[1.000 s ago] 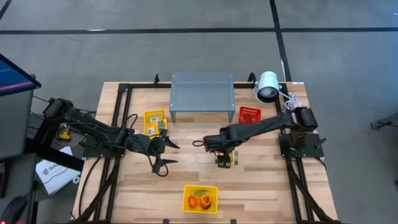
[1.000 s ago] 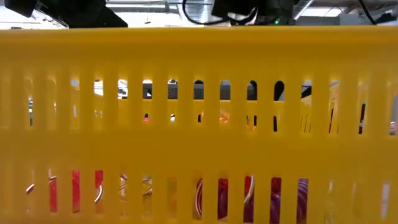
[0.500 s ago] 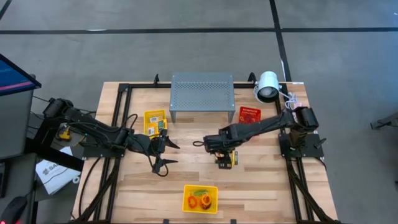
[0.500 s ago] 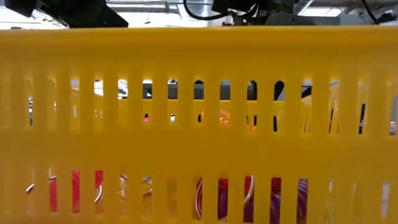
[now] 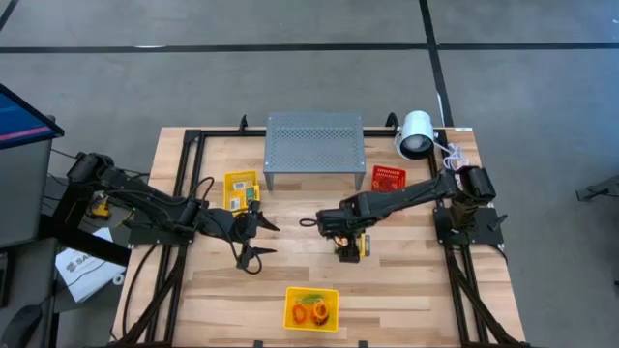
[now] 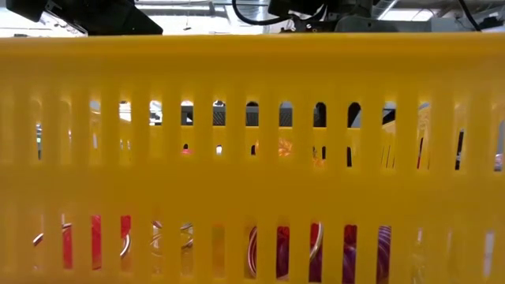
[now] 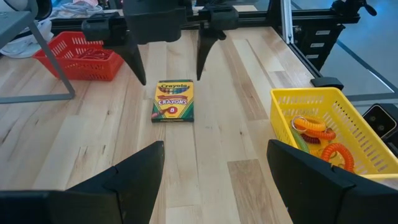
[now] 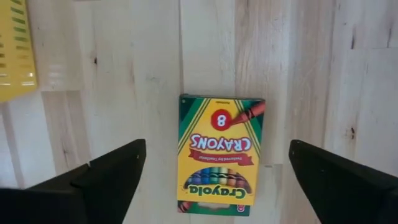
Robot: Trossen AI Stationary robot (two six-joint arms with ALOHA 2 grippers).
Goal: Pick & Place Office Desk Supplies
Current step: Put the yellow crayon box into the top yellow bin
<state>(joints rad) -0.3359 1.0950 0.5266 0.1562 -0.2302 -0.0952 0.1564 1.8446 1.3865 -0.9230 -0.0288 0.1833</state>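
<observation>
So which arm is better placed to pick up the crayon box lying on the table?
The right arm. The right gripper hangs directly over the crayon box, open, with a finger on each side. The left gripper, also open, is off to the side and only faces the box from a distance.

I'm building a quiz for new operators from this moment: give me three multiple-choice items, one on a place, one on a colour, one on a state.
1. Where does the crayon box under the right gripper lie?
A. flat on the bare table
B. in the red basket
C. on the grey stand

2. What colour is the basket holding the rubber bands?
A. blue
B. yellow
C. white

3. How do the right gripper's jaws stand?
A. shut on the box
B. shut, empty
C. open, apart from the box

Answers: 1 A, wood shows all round the box; 2 B, its slatted walls are yellow; 3 C, both fingers stand wide of the box.
</observation>
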